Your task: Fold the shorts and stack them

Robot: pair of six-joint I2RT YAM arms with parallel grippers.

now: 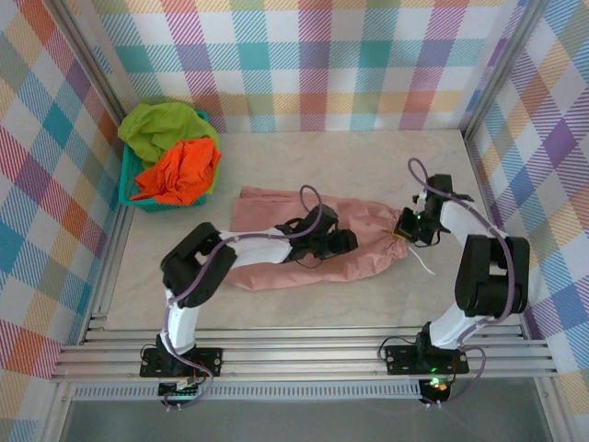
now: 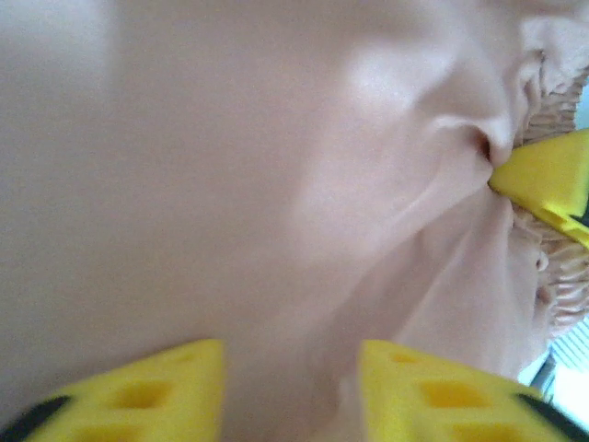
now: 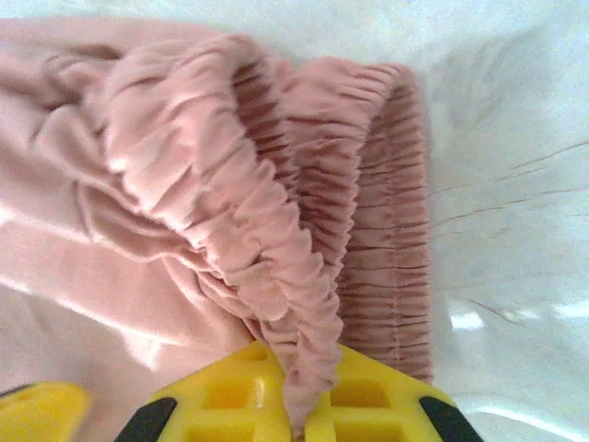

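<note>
The right gripper (image 3: 293, 391) is clamped on the gathered waistband (image 3: 382, 193) of the pink shorts (image 1: 262, 210) — the left gripper (image 2: 290, 373) stands open, fingers apart, the same cloth right under them.

Up top, the external camera sat high above and behind the arm bases. It looked down and forward over the whole table (image 1: 368, 157), with the near rail at the bottom, the far plaid wall at the top and the teal basket (image 1: 127, 189) far left. The left wrist camera was right down on the pink shorts (image 2: 230, 184) at mid-table, so close the cloth blurred. It was angled rightward past the left gripper's fingers (image 2: 156, 391) toward the gathered waistband (image 2: 557, 106). The right wrist camera sat close at the right end, looking steeply down over the right gripper's fingers (image 3: 230, 396) onto that waistband. Both wrist views shared it, and the overhead took in the shorts whole.
</note>
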